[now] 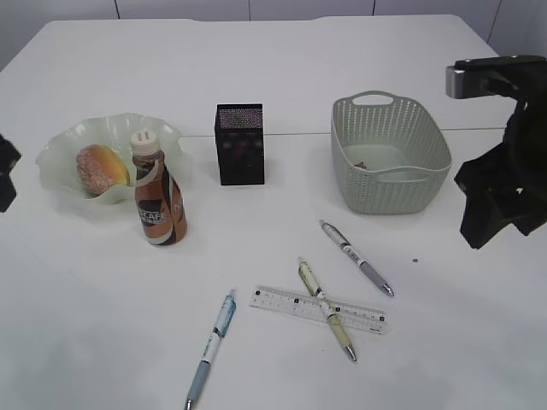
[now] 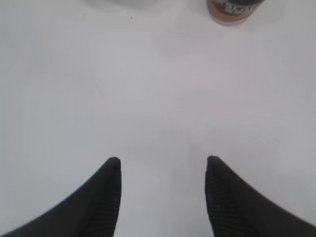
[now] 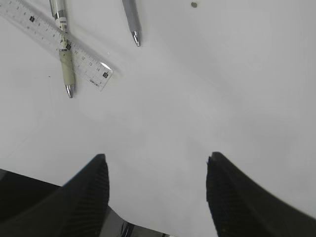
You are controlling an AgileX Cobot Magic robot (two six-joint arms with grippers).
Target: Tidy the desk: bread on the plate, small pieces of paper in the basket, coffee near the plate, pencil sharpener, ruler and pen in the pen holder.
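Bread point(image 1: 102, 168) plated, coffee point(image 1: 158, 200) beside it. Both claws, left point(image 2: 163, 163) and right point(image 3: 155, 160), released and empty. Next: ruler point(image 3: 54, 43) and pens ahead-left of right claw.

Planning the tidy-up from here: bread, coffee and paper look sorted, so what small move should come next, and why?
Probably lower the right gripper toward the grey pen. Its fingers stand open and empty, and that pen lies free on the desk, nearest it, unlike the green pen crossing the ruler. The pen holder stands upright.
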